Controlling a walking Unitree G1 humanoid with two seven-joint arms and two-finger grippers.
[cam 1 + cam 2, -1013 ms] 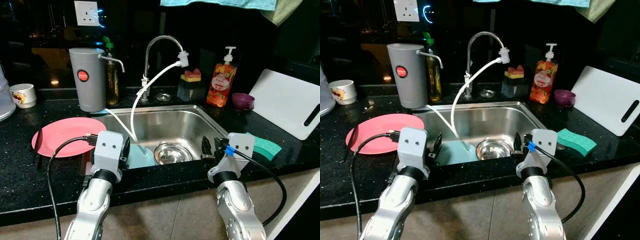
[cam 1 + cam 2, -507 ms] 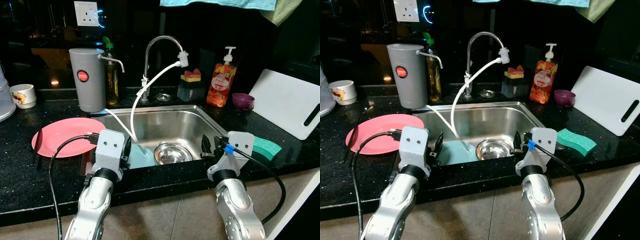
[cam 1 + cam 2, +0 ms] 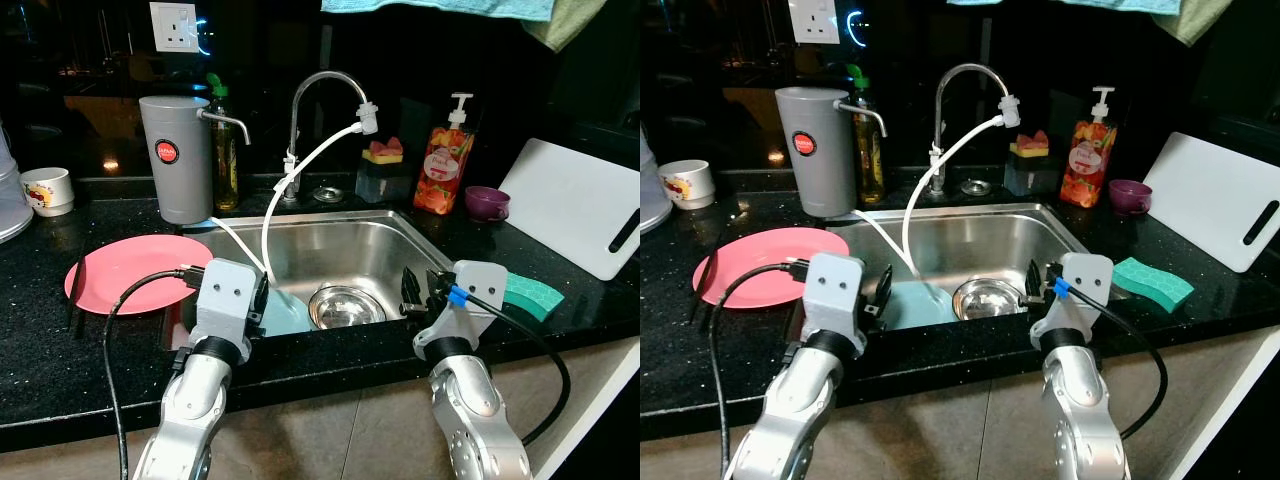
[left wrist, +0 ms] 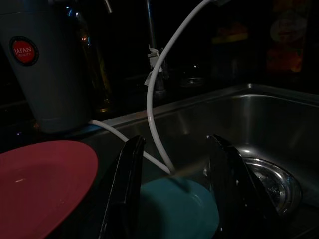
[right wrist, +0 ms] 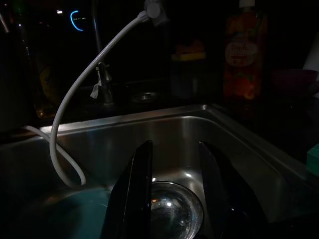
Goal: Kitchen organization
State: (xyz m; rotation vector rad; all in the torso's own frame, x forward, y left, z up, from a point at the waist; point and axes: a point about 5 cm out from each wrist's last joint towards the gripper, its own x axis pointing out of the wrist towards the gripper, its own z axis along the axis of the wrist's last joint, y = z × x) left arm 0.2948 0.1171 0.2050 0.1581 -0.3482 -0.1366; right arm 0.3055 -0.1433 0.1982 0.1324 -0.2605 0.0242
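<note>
A steel sink point(image 3: 395, 232) holds a teal plate point(image 3: 285, 313) and a small metal bowl point(image 3: 346, 304). A pink plate point(image 3: 125, 270) lies on the black counter to the sink's left. My left gripper point(image 4: 174, 194) is open, held over the sink's front left edge just above the teal plate point(image 4: 174, 211). My right gripper point(image 5: 172, 191) is open at the sink's front right edge, to the right of the metal bowl point(image 5: 172, 206). Nothing is between either pair of fingers. A white hose point(image 3: 300, 170) hangs from the tap point(image 3: 320, 85) down into the sink.
Behind the sink stand a grey water filter point(image 3: 176, 158), an oil bottle point(image 3: 224, 150), a sponge holder point(image 3: 382, 170), a soap dispenser point(image 3: 442, 165) and a purple cup point(image 3: 486, 202). A white cutting board point(image 3: 575, 205) and green sponge point(image 3: 528, 292) are right; a mug point(image 3: 46, 190) far left.
The left arm has edged slightly to the right. The grippers stay open and nothing on the counter or in the sink has moved.
</note>
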